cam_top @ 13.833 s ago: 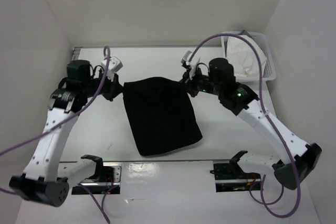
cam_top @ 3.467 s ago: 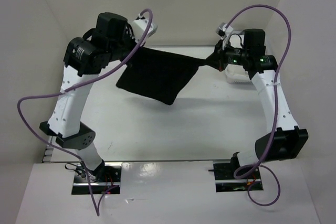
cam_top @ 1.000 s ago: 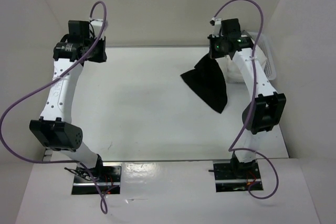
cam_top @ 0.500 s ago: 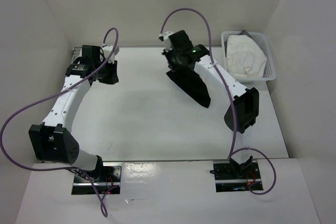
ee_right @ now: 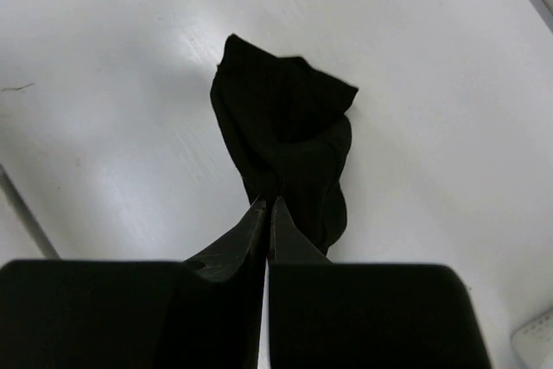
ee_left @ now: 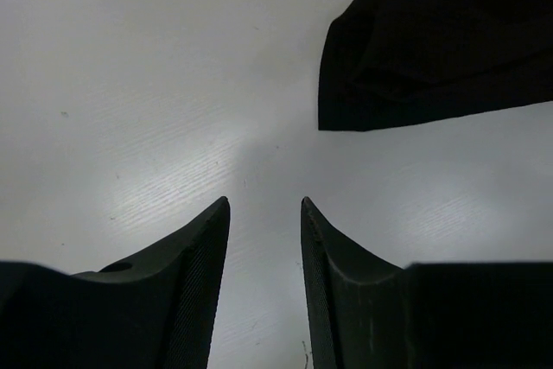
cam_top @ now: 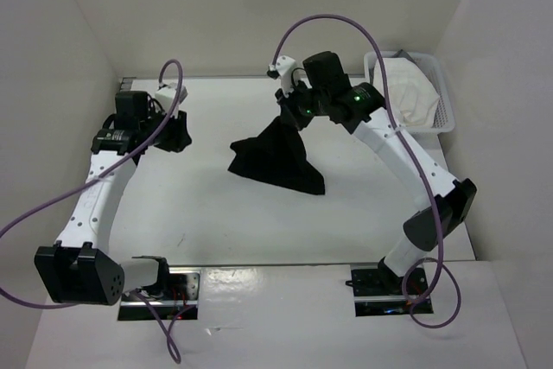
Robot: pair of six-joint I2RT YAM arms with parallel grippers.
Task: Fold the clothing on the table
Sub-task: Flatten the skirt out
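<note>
The plain black soft fabric garment (cam_top: pixel 278 162) hangs bunched from the right hand (cam_top: pixel 291 111), whose fingers pinch tight on its top, its lower edge spreading on the large white worktop (cam_top: pixel 225 213) below that hand. The left hand (cam_top: pixel 173 131) hovers well above the worktop, well apart from the garment, fingers partly spread around nothing. A small white mesh basket (cam_top: pixel 446 103) with a white cloth (cam_top: pixel 402 97) sits to the right of the right hand.

The clothing (cam_top: pixel 278 160) is lying at the middle of the table (cam_top: pixel 216 213), its top corner hanging from the right gripper (ee_right: pixel 266 205) — the left gripper (ee_left: pixel 265 203) is hovering well left of it. The basket (cam_top: pixel 442 114), holding a cloth (cam_top: pixel 402 97), is standing at the far right.
</note>
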